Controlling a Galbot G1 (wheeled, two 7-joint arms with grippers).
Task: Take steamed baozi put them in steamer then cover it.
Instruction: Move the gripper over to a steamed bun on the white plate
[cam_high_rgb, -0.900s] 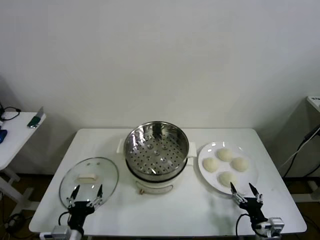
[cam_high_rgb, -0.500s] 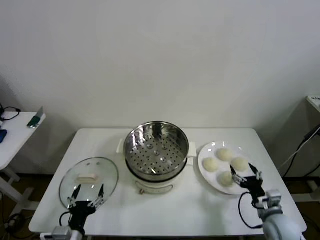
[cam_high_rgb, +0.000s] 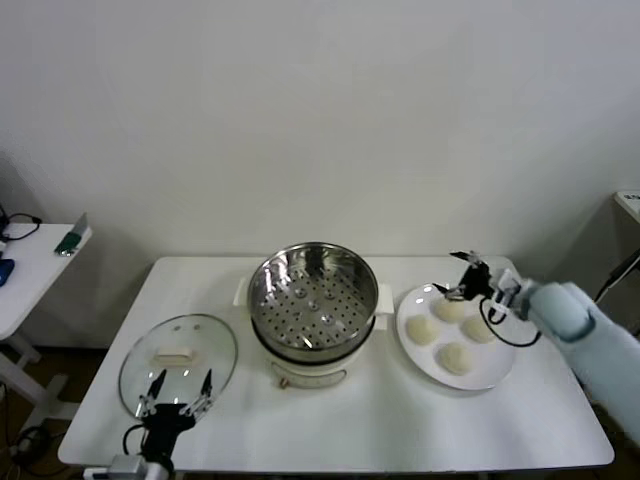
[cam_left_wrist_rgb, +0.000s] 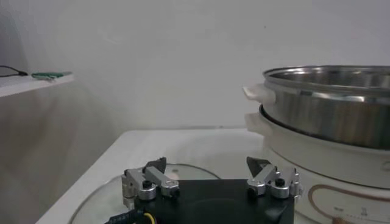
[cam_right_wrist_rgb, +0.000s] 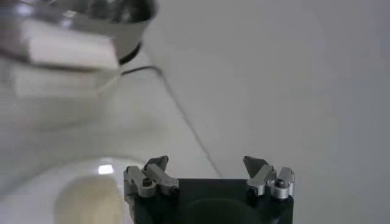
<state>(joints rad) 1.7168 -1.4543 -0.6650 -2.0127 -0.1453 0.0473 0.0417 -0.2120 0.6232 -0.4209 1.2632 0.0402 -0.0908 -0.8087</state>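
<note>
no readable writing anywhere; a faint curved line mark shows on the cream base of the steamer (cam_high_rgb: 313, 312), centre of table (cam_high_rgb: 330, 425); shiny steel pot w/ perforated tray inside. four smooth pale steamed baozi (cam_high_rgb: 452, 328) sit on a flat white plate (cam_high_rgb: 493, 372) just right of it. right gripper (cam_high_rgb: 466, 280) hangs over the plate's far edge, jaws wide apart, holding nothing. clear glass cover (cam_high_rgb: 178, 362) lies front left; left gripper (cam_high_rgb: 179, 393) at its near rim, spread open, empty, arm cut off by frame edge.
</note>
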